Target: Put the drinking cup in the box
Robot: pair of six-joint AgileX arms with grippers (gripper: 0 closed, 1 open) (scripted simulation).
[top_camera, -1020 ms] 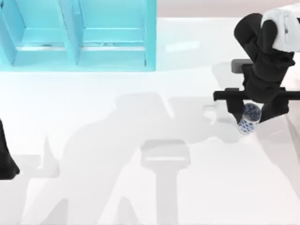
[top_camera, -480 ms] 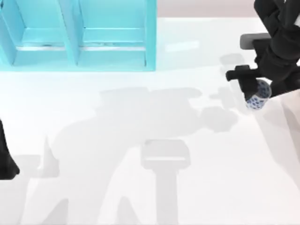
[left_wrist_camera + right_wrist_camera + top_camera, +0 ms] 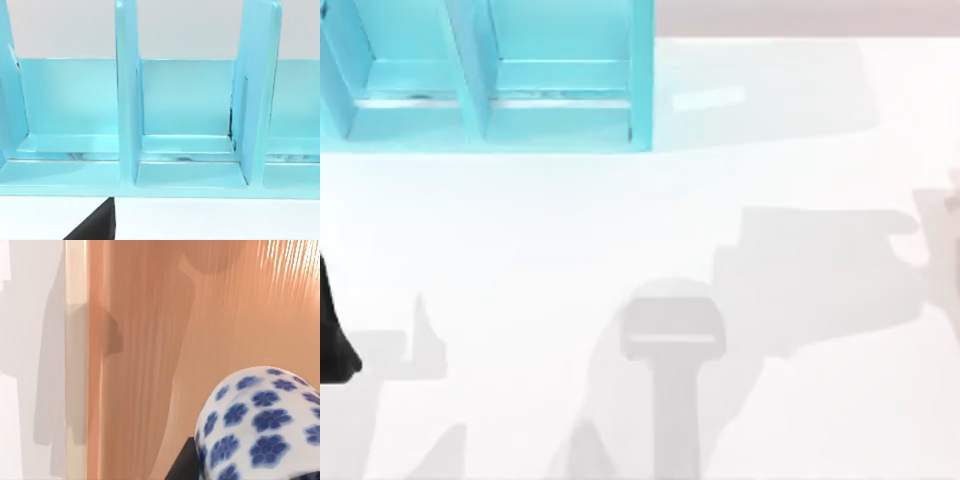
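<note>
From above, the white table (image 3: pixel 620 230) lies bare beneath the turquoise rack (image 3: pixel 485 75) at its far left. The two compartments seen here hold nothing. The left arm (image 3: pixel 332 335) sits parked at the table's left edge; whether its fingers are open or shut I cannot tell. Grey shadows spread across the right half of the table.

On to the left wrist view: it looks straight into the turquoise rack, tall dividers (image 3: pixel 127 100) splitting it into bays, each one empty, nothing loaded yet. Plenty of room there for something small.

Now the right wrist view, and here is the drinking cup (image 3: pixel 260 425), white with blue flowers, close against the camera with a dark piece of the right gripper (image 3: pixel 182 465) beside it. It looks carried, probably clamped, though the fingers themselves are hidden, so I cannot say for certain. Under it runs an orange-brown surface (image 3: pixel 200 315) past the table's edge (image 3: pixel 75 365), so the cup is apparently over the box.
</note>
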